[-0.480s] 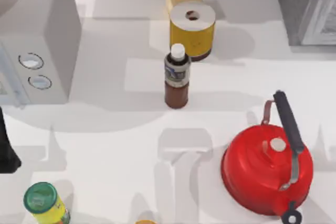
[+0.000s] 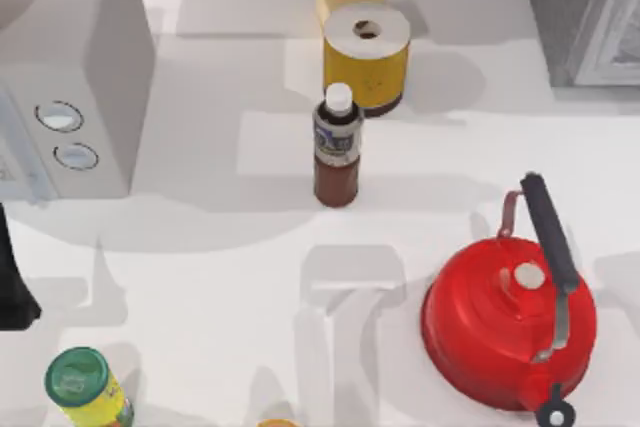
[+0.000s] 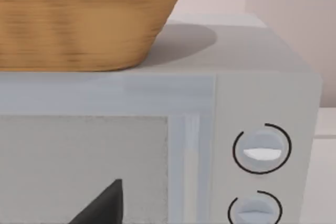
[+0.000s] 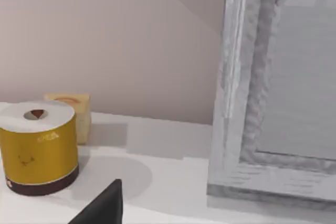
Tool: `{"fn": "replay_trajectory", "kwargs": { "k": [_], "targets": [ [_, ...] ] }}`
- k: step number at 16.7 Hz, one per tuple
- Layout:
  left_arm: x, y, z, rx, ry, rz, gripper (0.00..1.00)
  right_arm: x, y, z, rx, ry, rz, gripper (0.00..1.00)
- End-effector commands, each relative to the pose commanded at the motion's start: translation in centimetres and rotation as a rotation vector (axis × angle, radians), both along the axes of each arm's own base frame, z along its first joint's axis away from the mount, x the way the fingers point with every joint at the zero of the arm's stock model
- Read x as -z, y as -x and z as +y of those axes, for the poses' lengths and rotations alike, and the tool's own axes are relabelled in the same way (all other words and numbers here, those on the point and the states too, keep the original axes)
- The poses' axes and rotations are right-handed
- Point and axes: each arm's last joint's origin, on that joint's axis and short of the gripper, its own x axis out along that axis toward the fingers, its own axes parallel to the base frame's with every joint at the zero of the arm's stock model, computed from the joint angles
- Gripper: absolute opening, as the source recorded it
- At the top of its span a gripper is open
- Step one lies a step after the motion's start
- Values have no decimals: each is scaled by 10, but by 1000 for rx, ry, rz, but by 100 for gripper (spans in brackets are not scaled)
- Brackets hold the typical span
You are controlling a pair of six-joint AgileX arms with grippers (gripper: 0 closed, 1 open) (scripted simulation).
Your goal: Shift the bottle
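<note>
One bottle point(image 2: 337, 145); one kettle point(image 2: 508, 322)

I logged a woven basket point(image 3: 79, 19) resting atop a pale grey microwave point(image 3: 220, 103); two round dials point(image 3: 261, 149) sat on its front panel; a dark gripper tip point(image 3: 102, 208) showed before the door.

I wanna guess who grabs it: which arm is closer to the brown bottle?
Cannot tell. The left arm sits at the table's left edge, far from the bottle; the right gripper looks toward the yellow canister behind it.

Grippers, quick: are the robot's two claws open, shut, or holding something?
Left gripper: cannot be told, near the microwave.
Right gripper: cannot be told.
</note>
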Motion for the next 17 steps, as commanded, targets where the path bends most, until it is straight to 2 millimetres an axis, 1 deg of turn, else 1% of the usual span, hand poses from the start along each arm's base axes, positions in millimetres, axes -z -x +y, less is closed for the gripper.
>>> {"fn": "replay_trajectory", "kwargs": {
  "k": [2,3,4,5,9,13,15,17],
  "targets": [
    [0,0,0,0,0,0,100,-25,-11,9,-74,23,34,100],
    [0,0,0,0,0,0,100,-35,-21,15,-113,37,65,100],
    [0,0,0,0,0,0,100,-41,-33,22,-149,53,110,100],
    [0,0,0,0,0,0,100,-43,-47,30,-182,70,169,100],
    [0,0,0,0,0,0,100,-33,-102,68,-308,139,390,100],
    [0,0,0,0,0,0,100,-23,-149,119,-438,201,504,100],
    [0,0,0,0,0,0,100,-14,-169,145,-495,228,542,100],
    [0,0,0,0,0,0,100,0,-182,167,-537,252,584,100]
  ]
}}
